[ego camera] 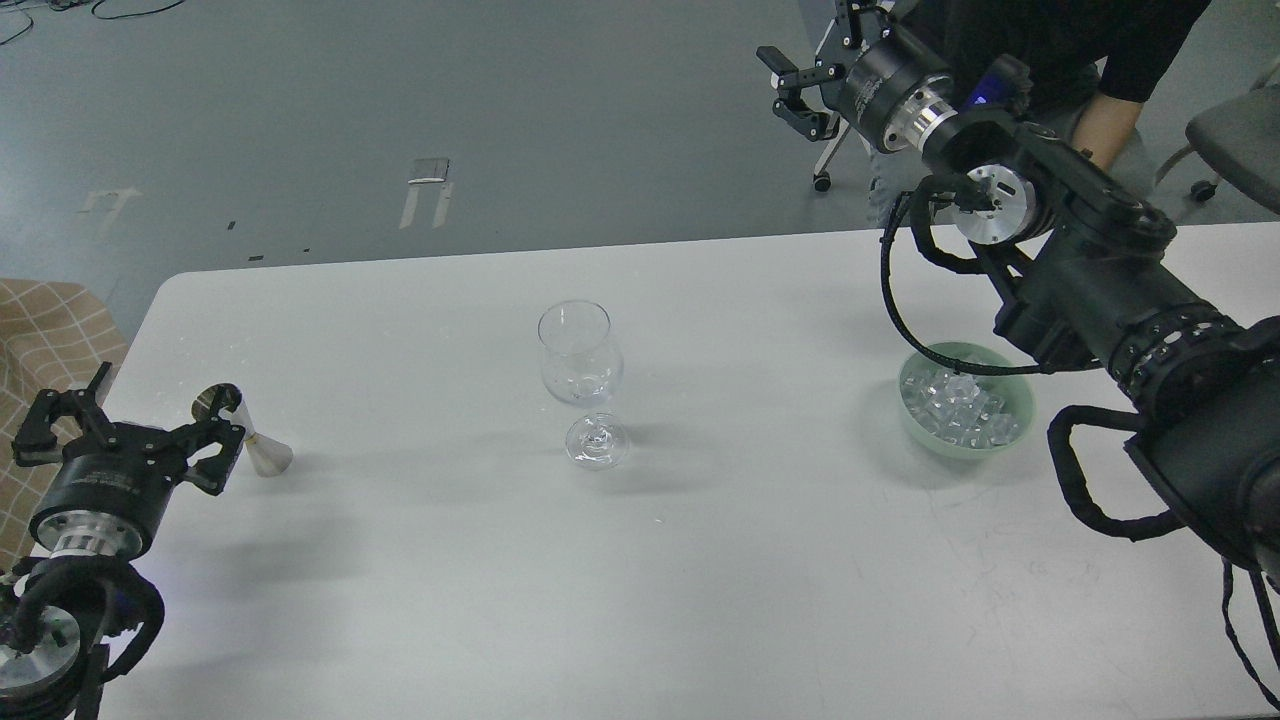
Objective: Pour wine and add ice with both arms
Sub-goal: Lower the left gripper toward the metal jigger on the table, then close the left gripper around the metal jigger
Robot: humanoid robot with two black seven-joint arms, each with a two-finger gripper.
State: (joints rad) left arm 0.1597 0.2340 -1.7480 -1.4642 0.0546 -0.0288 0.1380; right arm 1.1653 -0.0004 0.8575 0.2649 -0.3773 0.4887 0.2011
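Note:
A clear stemmed wine glass (580, 372) stands upright at the middle of the white table (700, 580); no liquid shows in it. The ice (962, 408), a heap of small clear cubes, lies in a pale green bowl (1018, 400) at the right. A silver jigger (250, 445) stands upright at the left. My left gripper (135, 425) is open and low at the table's left edge, its right finger (215, 455) right beside the jigger. My right gripper (780, 85) is open and empty, raised beyond the table's far edge, well away from the bowl.
A person in a black shirt (1060, 40) stands behind the right arm past the far edge. A grey chair (1240, 130) is at the far right. A checked cloth (55, 330) lies off the table's left side. My right arm (1100, 290) passes just above the bowl.

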